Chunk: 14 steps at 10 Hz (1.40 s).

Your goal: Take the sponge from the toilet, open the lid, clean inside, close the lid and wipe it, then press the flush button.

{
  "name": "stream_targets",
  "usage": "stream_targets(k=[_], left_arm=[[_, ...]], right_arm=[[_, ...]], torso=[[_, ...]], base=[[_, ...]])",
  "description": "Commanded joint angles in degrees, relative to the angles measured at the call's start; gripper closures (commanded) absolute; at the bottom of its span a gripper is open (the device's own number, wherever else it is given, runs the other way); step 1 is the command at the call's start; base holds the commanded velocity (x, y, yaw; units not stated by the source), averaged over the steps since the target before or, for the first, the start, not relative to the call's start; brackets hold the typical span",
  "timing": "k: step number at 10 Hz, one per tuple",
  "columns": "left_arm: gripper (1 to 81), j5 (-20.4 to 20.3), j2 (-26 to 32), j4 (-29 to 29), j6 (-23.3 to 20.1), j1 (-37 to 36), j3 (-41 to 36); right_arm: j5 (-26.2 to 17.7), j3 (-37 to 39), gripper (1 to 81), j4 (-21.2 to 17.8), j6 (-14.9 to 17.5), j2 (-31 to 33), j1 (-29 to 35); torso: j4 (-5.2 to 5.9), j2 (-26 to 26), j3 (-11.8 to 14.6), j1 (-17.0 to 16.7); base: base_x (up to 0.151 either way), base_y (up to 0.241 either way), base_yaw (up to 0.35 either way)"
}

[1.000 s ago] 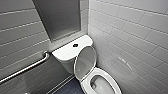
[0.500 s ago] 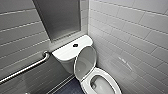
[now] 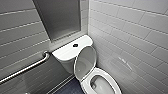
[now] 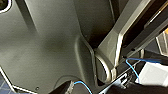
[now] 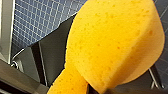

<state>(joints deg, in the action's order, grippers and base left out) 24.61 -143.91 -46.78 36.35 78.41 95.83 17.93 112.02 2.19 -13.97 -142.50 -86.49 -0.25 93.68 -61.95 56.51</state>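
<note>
White tiled walls (image 3: 130,37) close around the toilet (image 3: 66,52), lid (image 3: 85,62) up; the right hand (image 5: 87,87) squeezes the sponge (image 5: 112,42), a narrow pinch that may slip.

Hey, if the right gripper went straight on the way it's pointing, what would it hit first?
Probably the blue tiled floor, seen past the sponge that the right gripper holds; depth is unclear.

Flush button (image 3: 75,45) atop toilet (image 3: 85,62); rail (image 3: 27,66) left.
</note>
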Motion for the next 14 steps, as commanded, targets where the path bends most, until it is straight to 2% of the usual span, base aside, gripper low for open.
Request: stream_targets(k=[1, 2, 3, 4, 6, 7, 8, 9, 11, 14], left_arm=[[1.0, -6.32, -5.07, 33.55, -29.55, -0.23, 12.70], [1.0, -9.12, -6.47, 42.49, -39.00, 0.29, 16.81], [1.0, -11.31, -7.87, 49.05, -45.67, 0.74, 19.70], [1.0, -12.73, -9.10, 51.34, -47.77, 1.17, 22.18], [1.0, -12.84, -11.48, 51.87, -47.60, 1.26, 25.62], [1.0, -12.66, -12.11, 51.87, -47.60, 1.44, 26.25], [1.0, -12.40, -12.28, 51.87, -47.60, 1.53, 26.43], [1.0, -12.22, -12.37, 52.05, -47.51, 1.53, 26.43], [1.0, -12.04, -12.99, 51.96, -47.51, 1.62, 26.43], [1.0, -11.87, -13.43, 51.35, -48.13, 1.62, 26.43]], right_arm=[[-3.69, -1.29, 81.1, 1.32, -0.18, 1.84, 0.30], [-3.87, -1.46, 81.1, 1.41, -0.27, 2.01, 0.66], [-4.12, -1.64, 81.1, 1.41, -0.36, 2.19, 0.22], [-4.57, -1.20, 81.1, 1.32, -0.53, 1.93, -0.12], [-4.14, -2.77, 81.1, -0.59, -0.62, 2.36, -1.63], [-3.78, -3.57, 81.1, -5.18, 1.40, 2.72, -2.07], [-4.75, -5.42, 81.1, -7.03, 3.25, 4.30, -1.72], [-6.07, -7.97, 81.1, -5.89, 3.25, 6.23, -1.45], [-4.84, -13.50, 81.1, -5.62, 3.87, 10.71, 0.82], [-5.01, -24.29, 81.1, -5.45, 4.04, 18.08, 8.37]], torso=[[0.00, 0.00, 0.00, 0.00], [0.00, 0.00, 0.00, 0.00], [0.00, 0.00, 0.00, 0.00], [0.00, 0.00, 0.00, 0.00], [0.00, 0.00, 0.00, 0.00], [0.00, 0.00, 0.00, 0.00], [0.00, 0.00, 0.00, 0.00], [0.00, 0.00, 0.00, 0.00], [0.00, 0.00, 0.00, 0.00], [0.00, 0.00, 0.00, 0.00]], base=[[0.000, 0.000, 0.000], [0.000, 0.000, 0.000], [0.000, 0.000, 0.000], [0.000, 0.000, 0.000], [0.000, 0.000, 0.000], [0.000, 0.000, 0.000], [0.000, 0.000, 0.000], [0.000, 0.000, 0.000], [0.000, 0.000, 0.000], [0.000, 0.000, 0.000]])
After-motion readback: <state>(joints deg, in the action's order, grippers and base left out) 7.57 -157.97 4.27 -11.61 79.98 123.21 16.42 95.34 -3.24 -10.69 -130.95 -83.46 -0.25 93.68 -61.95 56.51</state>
